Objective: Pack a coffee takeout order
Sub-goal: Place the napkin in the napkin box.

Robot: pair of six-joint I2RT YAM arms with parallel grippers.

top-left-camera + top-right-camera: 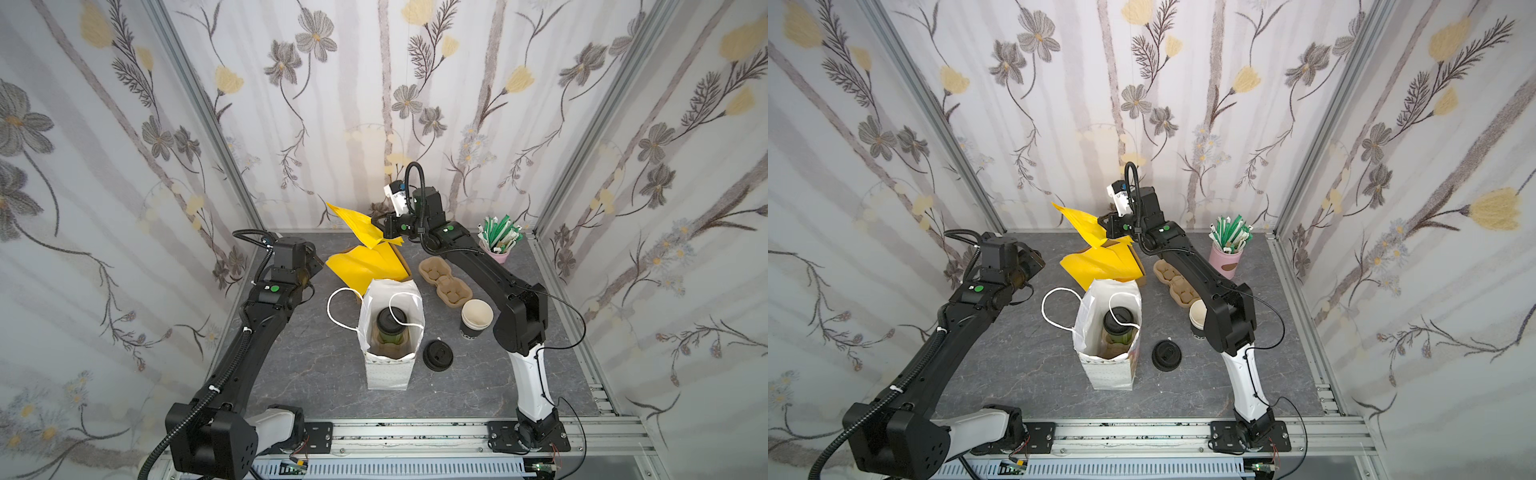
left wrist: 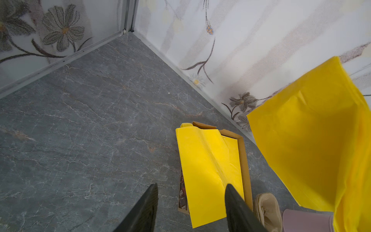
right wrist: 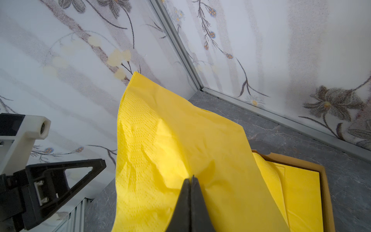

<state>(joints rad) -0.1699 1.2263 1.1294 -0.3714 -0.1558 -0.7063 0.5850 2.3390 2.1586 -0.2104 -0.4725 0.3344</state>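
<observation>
Top views, right pincer: the right pincer is closed on one edge of the yellow napkin and holds it up in the air, so the single sheet hangs free of the pile.
Top views, pile: the napkin stack lies in its cardboard tray just below that pincer, which is probably where the sheet comes from.
Top views, bag: the white paper bag stands mouth-up so things can be dropped in. It is well apart from the right pincer, back toward the arm's base.
Top views, cup: the green cup with its black lid stands upright inside the bag, so that part of the order looks packed.
Top views, left pincer: the left pincer hangs beside the stack and touches nothing.
Left wrist, left pincer: the left pincer has its jaws about half apart and holds nothing. The napkin stack lies just ahead of them, and the yellow napkin hangs farther off to one side.
Right wrist, right pincer: the right pincer has its tips pressed together with the yellow napkin pinched between them. The sheet fans out ahead of the tips, and the cardboard tray lies beyond and below.
Next move, judged: keep the sheet over the napkin tray and let go.
</observation>
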